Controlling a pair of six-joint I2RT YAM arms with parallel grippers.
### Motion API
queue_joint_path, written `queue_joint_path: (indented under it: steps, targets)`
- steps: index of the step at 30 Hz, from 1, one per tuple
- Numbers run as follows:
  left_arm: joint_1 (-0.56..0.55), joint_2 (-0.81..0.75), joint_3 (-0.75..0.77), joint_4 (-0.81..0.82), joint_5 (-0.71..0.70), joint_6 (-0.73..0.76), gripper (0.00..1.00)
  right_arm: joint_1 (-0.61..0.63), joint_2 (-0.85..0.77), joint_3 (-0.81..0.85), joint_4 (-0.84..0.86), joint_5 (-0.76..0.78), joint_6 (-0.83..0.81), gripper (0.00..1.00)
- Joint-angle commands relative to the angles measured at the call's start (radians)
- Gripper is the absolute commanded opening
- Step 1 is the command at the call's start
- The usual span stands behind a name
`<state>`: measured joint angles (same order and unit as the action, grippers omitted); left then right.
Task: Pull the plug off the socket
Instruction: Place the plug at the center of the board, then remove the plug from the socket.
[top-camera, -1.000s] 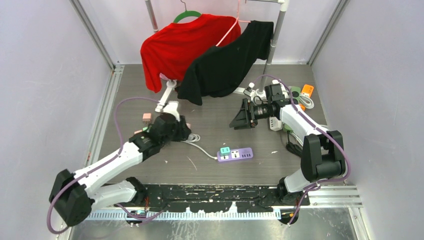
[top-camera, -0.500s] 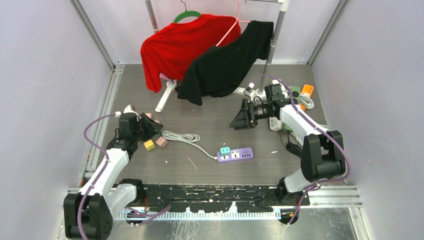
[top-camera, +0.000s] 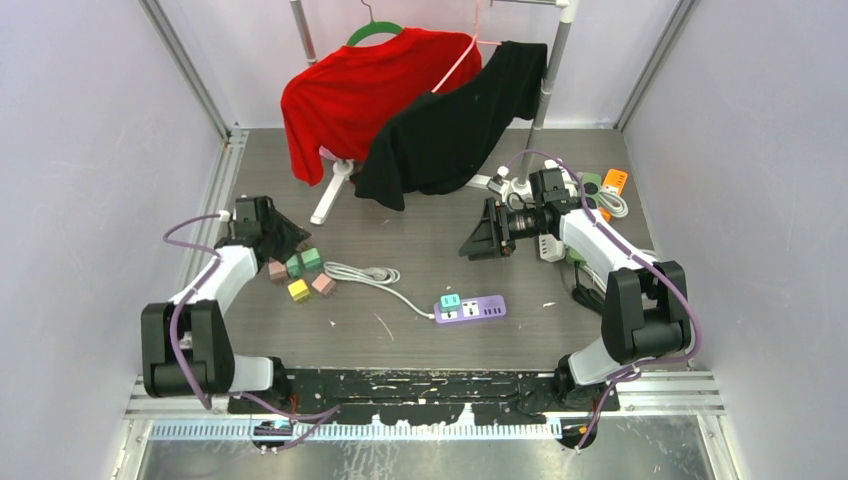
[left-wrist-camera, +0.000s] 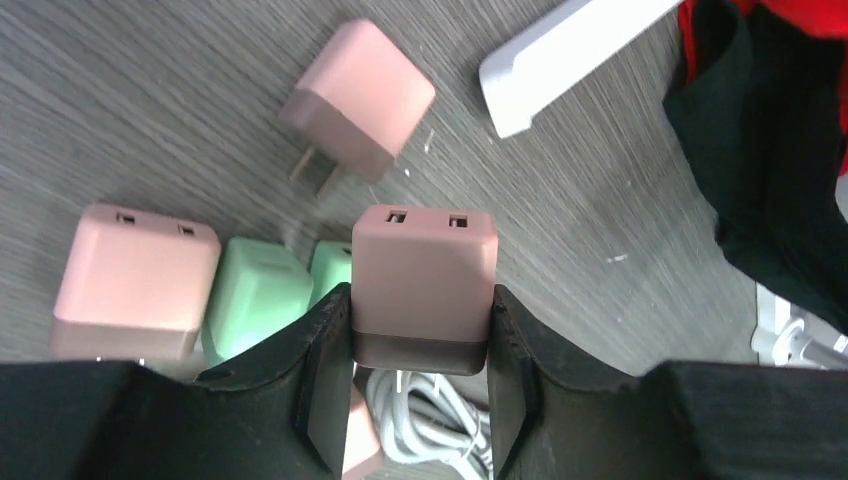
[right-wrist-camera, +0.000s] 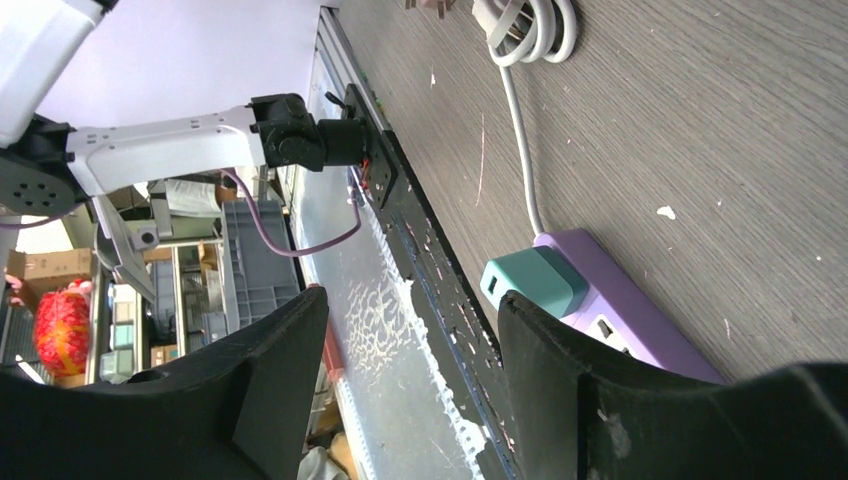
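A purple socket strip (top-camera: 470, 308) lies on the floor right of centre, with a teal plug (top-camera: 451, 300) seated in its left end; the right wrist view shows the same strip (right-wrist-camera: 625, 315) and plug (right-wrist-camera: 530, 282). My left gripper (top-camera: 283, 240) is at the far left, shut on a dusty-pink plug (left-wrist-camera: 424, 270). Under it lie loose plugs: pink ones (left-wrist-camera: 360, 100), (left-wrist-camera: 135, 280) and two green ones (left-wrist-camera: 255, 295). My right gripper (top-camera: 478, 240) hangs open and empty above the floor, behind the strip.
The strip's white cable is coiled (top-camera: 365, 272) beside the loose plugs. A clothes rack with a red shirt (top-camera: 350, 85) and a black shirt (top-camera: 460, 120) stands at the back. Orange and green strips (top-camera: 612, 182) lie at the back right.
My left arm swung from the cable coil near the centre out to the far left, keeping the pink plug in its jaws. The right arm stayed still.
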<state>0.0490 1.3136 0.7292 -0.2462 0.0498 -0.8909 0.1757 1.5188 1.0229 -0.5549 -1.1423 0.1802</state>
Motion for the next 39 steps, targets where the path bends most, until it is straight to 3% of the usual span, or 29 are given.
queue_joint_path:
  steps: [1, 12, 19, 25, 29, 35, 39]
  targets:
    - [0.035, 0.077, 0.053, -0.008, 0.012, -0.022, 0.09, 0.003, -0.001, 0.044, 0.0, -0.013, -0.023, 0.68]
    - [0.048, 0.057, 0.048, -0.009, 0.029, -0.021, 0.57, 0.003, 0.004, 0.048, -0.014, -0.01, -0.042, 0.68]
    - [0.048, -0.033, 0.069, -0.105, 0.053, 0.012, 0.62, 0.005, -0.003, 0.064, -0.069, 0.019, -0.105, 0.68]
    - [0.048, -0.231, 0.032, -0.155, 0.085, 0.033, 0.62, 0.005, -0.025, 0.083, -0.131, 0.038, -0.211, 0.68]
    - [0.046, -0.351, -0.016, -0.104, 0.229, 0.065, 0.61, 0.005, -0.058, 0.073, -0.151, 0.018, -0.318, 0.68]
    - [0.036, -0.502, -0.131, 0.118, 0.556, 0.05, 0.61, 0.005, -0.123, 0.051, -0.252, -0.075, -0.626, 0.76]
    - [-0.043, -0.567, -0.168, 0.256, 0.65, 0.027, 0.62, 0.005, -0.129, 0.069, -0.393, -0.106, -0.866, 0.83]
